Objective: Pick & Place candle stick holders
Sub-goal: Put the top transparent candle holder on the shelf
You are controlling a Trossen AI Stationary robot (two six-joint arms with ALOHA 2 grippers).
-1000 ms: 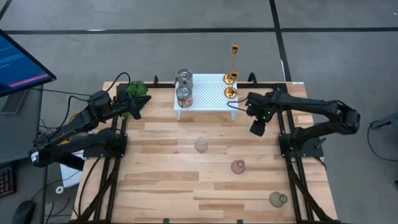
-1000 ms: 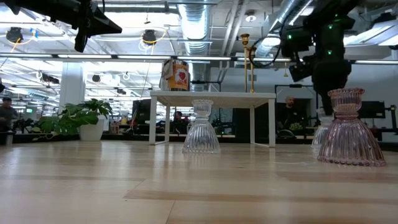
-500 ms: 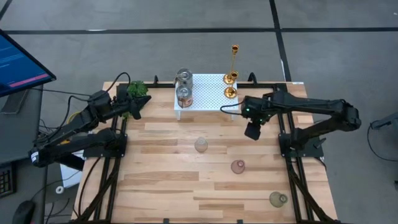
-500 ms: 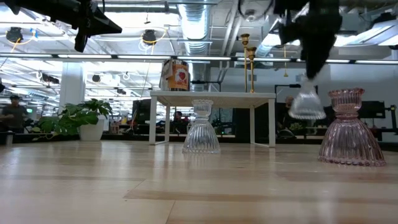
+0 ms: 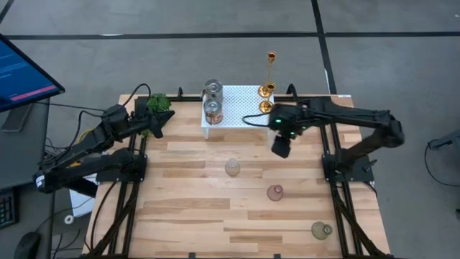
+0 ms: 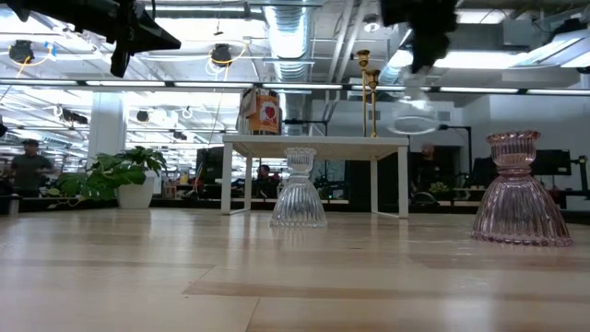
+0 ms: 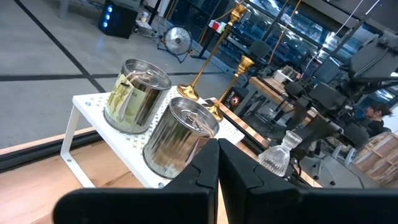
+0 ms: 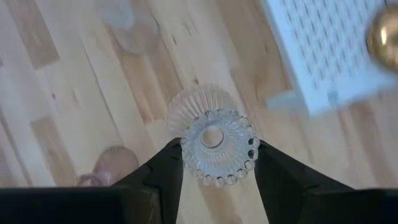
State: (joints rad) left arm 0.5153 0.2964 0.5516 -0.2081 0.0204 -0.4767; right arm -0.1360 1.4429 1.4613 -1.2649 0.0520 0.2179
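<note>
From above, the right gripper [image 5: 281,146] hangs over the table [image 5: 194,208] just in front of the white perforated shelf [image 5: 241,101] that stands at the far edge, its arm reaching in from the right edge with the elbow bent. The left gripper [image 5: 159,122] waits near the far left corner beside a small green plant [image 5: 159,103]. On the shelf stand two tin cans [image 5: 213,108] and the gold candle stick holders [image 5: 267,90], both thin, one taller than the other, all toward the shelf's right end. A clear glass holder [image 5: 232,167] sits mid-table, a pink glass holder [image 5: 275,192] nearer the front, an olive one [image 5: 321,230] by the front right corner.

At table height, a pale blurred shape [image 6: 413,118] hangs in the air beside the shelf's right leg, probably the carried piece, well above the wood.

The left wrist view shows that gripper's fingers [image 7: 211,174] pressed together with nothing between them.

The right wrist view settles the grip: both fingers [image 8: 163,171] clamp a clear ribbed glass holder [image 8: 216,147] at its beaded rim, held partway open around it.

The step in hand looks like transport of a lifted glass holder, not a brass one. Next it needs a steady carry to a free spot and a level set-down, clear of the shelf edge.
</note>
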